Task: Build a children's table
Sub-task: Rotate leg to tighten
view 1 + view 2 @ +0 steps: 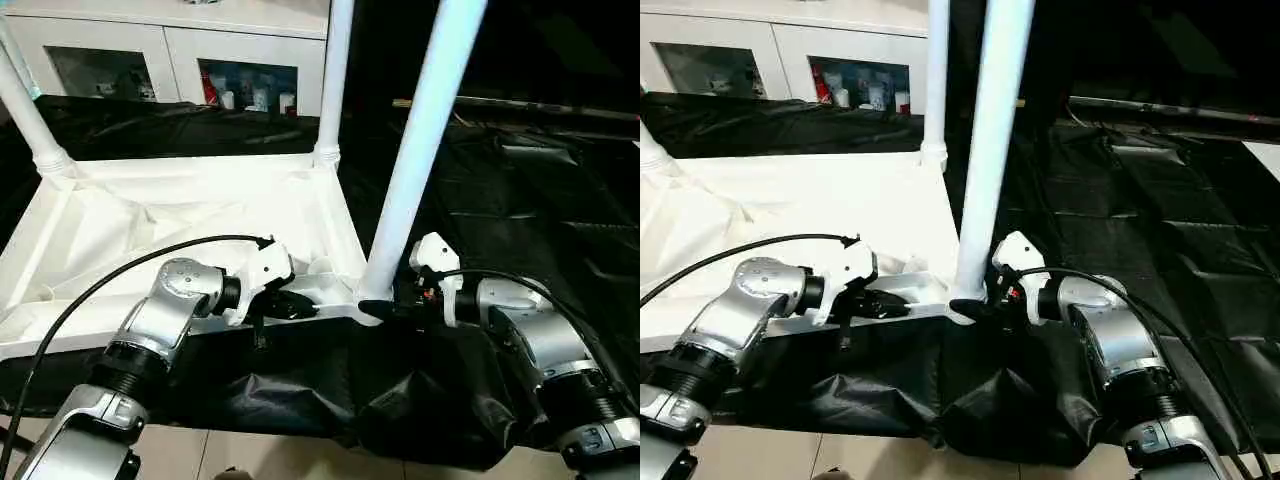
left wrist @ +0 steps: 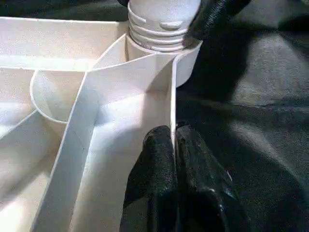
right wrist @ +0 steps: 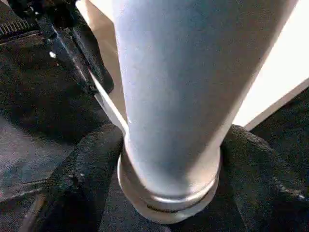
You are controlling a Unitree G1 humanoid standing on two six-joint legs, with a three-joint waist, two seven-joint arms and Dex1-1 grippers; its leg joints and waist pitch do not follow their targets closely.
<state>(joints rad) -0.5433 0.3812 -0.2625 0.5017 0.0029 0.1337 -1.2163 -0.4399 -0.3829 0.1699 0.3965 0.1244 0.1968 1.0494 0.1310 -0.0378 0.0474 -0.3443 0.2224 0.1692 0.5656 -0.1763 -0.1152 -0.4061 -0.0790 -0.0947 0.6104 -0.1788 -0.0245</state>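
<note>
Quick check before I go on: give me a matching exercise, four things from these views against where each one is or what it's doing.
Things:
1. left gripper
2. right gripper
3. white ribbed plastic tabletop
4. white cabinet with glass doors

States:
A. lies underside up on the black sheet
B. jaws pinched on the tabletop's thin side wall
C. stands behind the work, bottles inside
D. jaws around the base of the near white tapered leg at its corner socket

Pairs: 1-B, 2-D, 3-A, 4-C
</note>
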